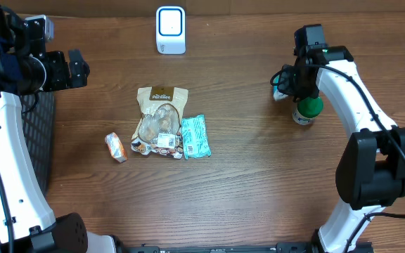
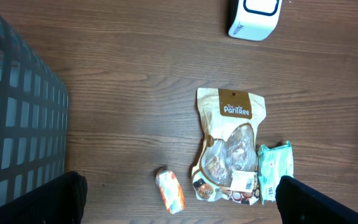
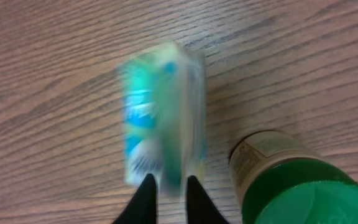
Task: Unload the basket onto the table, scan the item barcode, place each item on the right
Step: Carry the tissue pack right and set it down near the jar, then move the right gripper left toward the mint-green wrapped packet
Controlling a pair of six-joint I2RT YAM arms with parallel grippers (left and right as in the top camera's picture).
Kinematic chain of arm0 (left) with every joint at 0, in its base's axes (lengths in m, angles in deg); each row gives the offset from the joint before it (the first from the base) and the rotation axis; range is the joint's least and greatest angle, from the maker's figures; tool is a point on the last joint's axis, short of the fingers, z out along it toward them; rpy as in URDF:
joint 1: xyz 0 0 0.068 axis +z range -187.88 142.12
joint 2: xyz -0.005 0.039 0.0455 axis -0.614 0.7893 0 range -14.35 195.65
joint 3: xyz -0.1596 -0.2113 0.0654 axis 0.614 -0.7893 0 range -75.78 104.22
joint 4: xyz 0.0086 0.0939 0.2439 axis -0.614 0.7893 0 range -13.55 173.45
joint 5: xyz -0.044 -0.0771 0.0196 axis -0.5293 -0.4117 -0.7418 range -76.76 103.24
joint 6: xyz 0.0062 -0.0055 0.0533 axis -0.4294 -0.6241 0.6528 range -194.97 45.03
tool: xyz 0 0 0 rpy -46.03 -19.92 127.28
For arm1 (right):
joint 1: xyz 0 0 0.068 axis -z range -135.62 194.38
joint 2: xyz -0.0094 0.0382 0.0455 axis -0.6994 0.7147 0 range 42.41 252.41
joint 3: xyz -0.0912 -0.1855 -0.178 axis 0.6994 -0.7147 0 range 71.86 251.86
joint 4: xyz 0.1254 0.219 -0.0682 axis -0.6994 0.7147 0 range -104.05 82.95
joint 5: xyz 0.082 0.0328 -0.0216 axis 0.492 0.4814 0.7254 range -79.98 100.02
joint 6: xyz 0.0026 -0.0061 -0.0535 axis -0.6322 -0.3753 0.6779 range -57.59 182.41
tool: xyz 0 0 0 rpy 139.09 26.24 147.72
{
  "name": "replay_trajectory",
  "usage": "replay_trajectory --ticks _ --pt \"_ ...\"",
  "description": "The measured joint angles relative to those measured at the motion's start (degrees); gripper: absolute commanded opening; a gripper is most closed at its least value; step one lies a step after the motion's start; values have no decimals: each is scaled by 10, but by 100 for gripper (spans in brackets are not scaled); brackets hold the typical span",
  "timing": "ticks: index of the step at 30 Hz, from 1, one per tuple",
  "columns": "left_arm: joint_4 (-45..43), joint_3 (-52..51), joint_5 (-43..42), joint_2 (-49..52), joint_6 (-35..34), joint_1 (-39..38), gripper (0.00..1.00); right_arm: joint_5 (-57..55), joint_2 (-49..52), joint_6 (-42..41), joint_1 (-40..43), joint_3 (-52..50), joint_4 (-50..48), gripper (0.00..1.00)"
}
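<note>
One teal pack (image 3: 160, 112) between the right claw (image 3: 171, 196) tips
Barely cracked open, can't tell if gripping. Bottle (image 3: 291, 186) just beside claw, scanner (image 1: 170, 29) well away, probably no scan yet tbh.

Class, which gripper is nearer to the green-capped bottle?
Right. The right gripper is just beside the green-capped bottle; the left gripper is far across the table, by the basket.

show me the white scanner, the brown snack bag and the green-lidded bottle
white scanner (image 1: 171, 28): overhead view, middle of its top face
brown snack bag (image 2: 230, 149): left wrist view, middle of its clear window
green-lidded bottle (image 3: 303, 193): right wrist view, on the green lid
</note>
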Motion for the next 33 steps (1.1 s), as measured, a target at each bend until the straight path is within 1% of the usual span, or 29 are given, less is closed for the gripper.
replay_trajectory --ticks 2,6,11,15,16,20,22,23,26,33 --pt "0 0 0 0 0 0 99 -1 0 2 1 0 2 29" --pt "0 0 0 0 0 0 99 -2 0 0 5 0 5 31" --pt "0 0 0 0 0 0 100 -2 0 1 9 2 44 41" --pt "0 0 0 0 0 0 100 21 0 21 9 35 77 39" --pt "0 0 0 0 0 0 100 30 -3 24 9 44 82 38" --pt "0 0 0 0 0 0 100 100 -25 31 9 68 86 28" --pt "0 0 0 0 0 0 100 137 -34 31 7 72 84 19" --pt "0 0 0 0 0 0 99 154 -37 31 6 72 81 17" --pt "0 0 0 0 0 0 100 189 -38 32 -10 65 65 16" --pt "0 0 0 0 0 0 99 188 -38 29 -47 9 6 15"
